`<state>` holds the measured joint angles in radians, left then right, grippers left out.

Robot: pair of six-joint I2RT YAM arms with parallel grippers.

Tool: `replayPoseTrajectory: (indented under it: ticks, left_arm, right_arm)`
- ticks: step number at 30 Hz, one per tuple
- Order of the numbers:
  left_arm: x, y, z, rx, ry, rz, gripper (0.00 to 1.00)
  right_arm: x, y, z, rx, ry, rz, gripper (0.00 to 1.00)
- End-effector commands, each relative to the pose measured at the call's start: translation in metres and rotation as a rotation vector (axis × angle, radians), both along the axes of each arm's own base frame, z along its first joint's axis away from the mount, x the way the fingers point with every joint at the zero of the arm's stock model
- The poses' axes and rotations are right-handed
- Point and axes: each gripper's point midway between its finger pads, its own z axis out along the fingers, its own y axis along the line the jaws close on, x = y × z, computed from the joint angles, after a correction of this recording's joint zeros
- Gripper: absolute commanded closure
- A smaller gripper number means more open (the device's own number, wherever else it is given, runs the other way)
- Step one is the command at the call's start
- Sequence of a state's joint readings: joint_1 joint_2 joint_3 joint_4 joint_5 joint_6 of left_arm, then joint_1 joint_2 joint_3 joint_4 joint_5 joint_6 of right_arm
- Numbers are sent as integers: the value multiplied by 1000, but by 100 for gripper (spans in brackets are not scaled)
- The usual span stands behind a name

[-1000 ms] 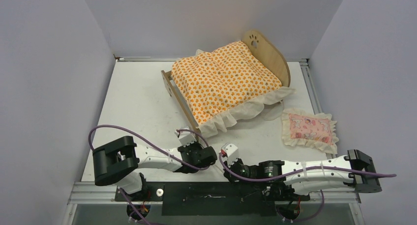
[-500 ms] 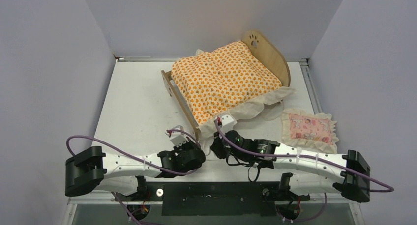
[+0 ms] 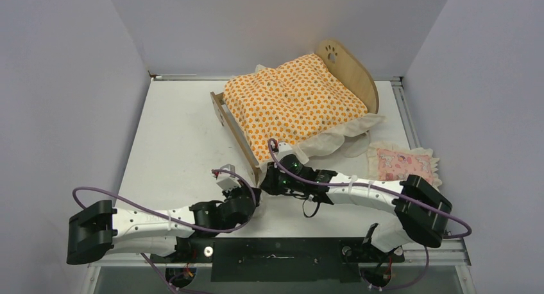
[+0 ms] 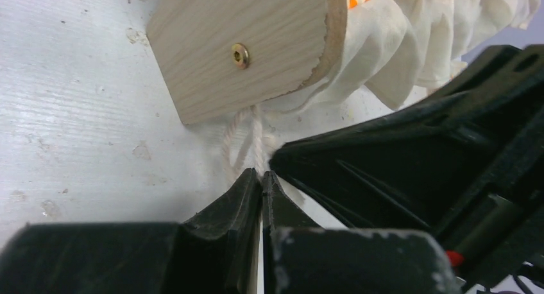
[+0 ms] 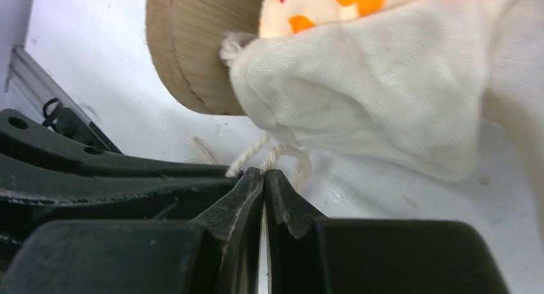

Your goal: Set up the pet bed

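the pet bed (image 3: 351,76) stands near the far right corner of the table (image 3: 173,127), mattress (image 3: 289,104) on it. at its near foot corner the left end effector (image 4: 262,178) and right end effector (image 5: 263,178) each pinch the thin tie cord (image 4: 256,140). pulling unevenly may slip the cord out or drag the light bed.

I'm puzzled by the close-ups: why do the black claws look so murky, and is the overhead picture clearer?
Top view: even light, sharp, faint shadows. Left wrist view: left gripper near the lens, dark, little detail; pet bed wood crisp. Right wrist view: right gripper likewise dark; mattress ruffle bright.
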<state>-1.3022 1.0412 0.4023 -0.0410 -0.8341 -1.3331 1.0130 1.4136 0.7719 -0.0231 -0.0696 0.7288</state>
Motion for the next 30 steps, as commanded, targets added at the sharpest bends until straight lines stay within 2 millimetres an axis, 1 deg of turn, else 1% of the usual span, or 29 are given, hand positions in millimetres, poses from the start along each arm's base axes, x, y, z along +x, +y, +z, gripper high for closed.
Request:
replayPoseTrajectory:
  ticks: [1, 8, 16, 20, 23, 25, 27, 30]
  left_arm:
    - [-4, -17, 18, -68, -36, -72, 100]
    - [-8, -22, 24, -74, -56, -125, 100]
    - [-7, -16, 31, -84, -79, -120, 100]
    - [-6, -14, 34, -93, -90, -117, 100]
    - [-8, -16, 30, -86, -81, -130, 100]
    - [-10, -19, 24, -79, -66, -145, 100]
    - [-12, -22, 17, -67, -46, -154, 100]
    - [-14, -23, 8, -60, -23, -152, 100]
  right_arm:
    - [5, 33, 23, 181, -33, 53, 94]
    - [-2, 39, 3, 197, -19, 111, 92]
    - [-17, 40, -9, 269, 18, 173, 91]
    - [-23, 37, -22, 273, 49, 194, 90]
    - [-26, 39, -33, 269, 78, 213, 87]
    - [-28, 41, -34, 273, 90, 224, 85]
    - [-27, 40, -34, 271, 96, 221, 83]
    - [-21, 34, -25, 265, 66, 196, 74]
